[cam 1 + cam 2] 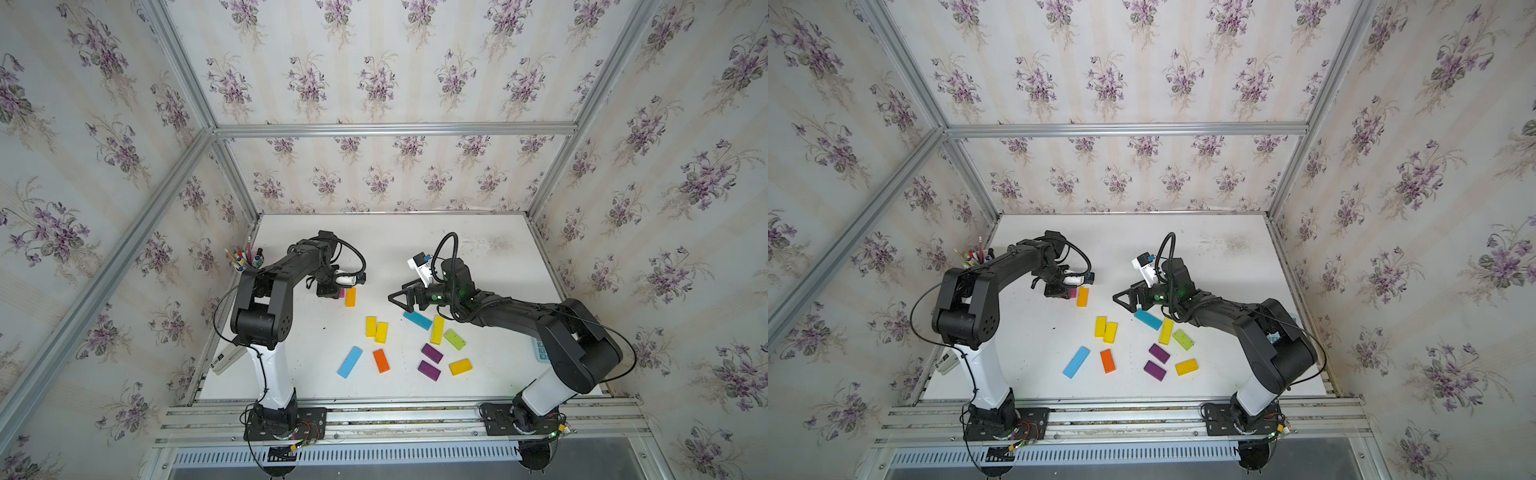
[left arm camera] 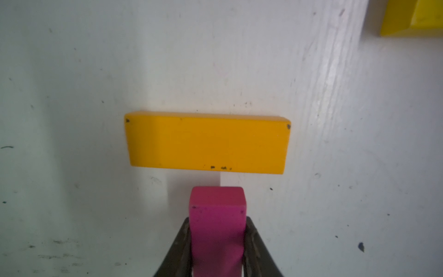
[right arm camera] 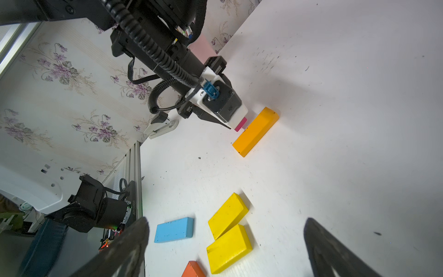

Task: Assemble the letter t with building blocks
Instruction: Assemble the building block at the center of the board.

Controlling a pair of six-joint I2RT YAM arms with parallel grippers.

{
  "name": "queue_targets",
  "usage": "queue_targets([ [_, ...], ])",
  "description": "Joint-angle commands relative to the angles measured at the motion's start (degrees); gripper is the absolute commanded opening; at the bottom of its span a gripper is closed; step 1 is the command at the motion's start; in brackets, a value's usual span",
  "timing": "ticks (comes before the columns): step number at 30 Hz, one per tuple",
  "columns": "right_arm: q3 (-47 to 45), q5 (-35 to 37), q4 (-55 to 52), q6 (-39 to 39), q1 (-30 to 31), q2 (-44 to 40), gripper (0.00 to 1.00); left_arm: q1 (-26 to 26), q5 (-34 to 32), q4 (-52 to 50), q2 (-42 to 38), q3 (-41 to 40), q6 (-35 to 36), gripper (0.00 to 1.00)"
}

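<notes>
The left pincer point(image 2: 217, 221) grips a pink block point(image 2: 217, 200) just short of the middle of an amber block's point(image 2: 207, 142) long side, with nothing between them. The right pincer point(image 1: 398, 298) hangs wide open over the counter point(image 1: 478, 266), near a teal block point(image 1: 417, 320). Loose blocks point(image 1: 376, 328) lie scattered nearer the arm bases. A pen cup point(image 1: 249, 266) stands at the left edge.
</notes>
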Motion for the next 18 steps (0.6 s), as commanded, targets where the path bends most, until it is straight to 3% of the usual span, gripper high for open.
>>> queue_targets([
  [1,0.3,-0.8,0.4,-1.0,0.1,0.5,1.0,-0.2,0.7,-1.6,0.7,0.8,0.3,0.05],
  [18,1.1,-1.2,-0.7,-1.5,0.1,1.3,1.0,-0.9,-0.2,-2.1,3.7,3.1,-0.3,0.05],
])
